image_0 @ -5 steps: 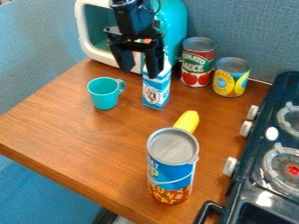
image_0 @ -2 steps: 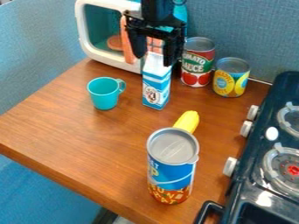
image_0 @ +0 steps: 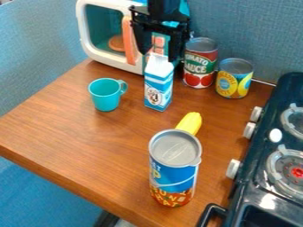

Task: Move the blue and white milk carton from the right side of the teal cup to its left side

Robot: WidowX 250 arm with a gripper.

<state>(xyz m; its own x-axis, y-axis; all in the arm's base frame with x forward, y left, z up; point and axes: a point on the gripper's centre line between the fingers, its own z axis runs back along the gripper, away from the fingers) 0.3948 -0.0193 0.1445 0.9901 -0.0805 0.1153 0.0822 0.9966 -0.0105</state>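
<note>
The black gripper [image_0: 158,55] hangs down near the top of the view, over the back part of the brown wood desk [image_0: 106,142]. Its two fingers are wide apart, and it is not holding anything. Their tips are close to the top of a blue and white milk box [image_0: 158,88], but I can't tell if they touch it. The milk box stands up on the desk. Behind it is a white toy microwave [image_0: 92,54] with a blue-green inside, an orange handle [image_0: 128,40] and a round orange thing [image_0: 116,43] in it. To the right of the milk box is a red can [image_0: 200,67] with tomatoes on it, and just beside that is a shorter yellow can [image_0: 233,83] with a gray top. Both cans stand up. To the left of the milk box is a blue-green cup [image_0: 106,96], the right way up, with its handle on the right side. Nearer the front is a tall, round tub [image_0: 172,175], blue and orange, with a gray lid. A bright yellow thing [image_0: 190,122] peeks out from behind the tub. On the right side is a black toy stove [image_0: 251,195] with white knobs.
</note>
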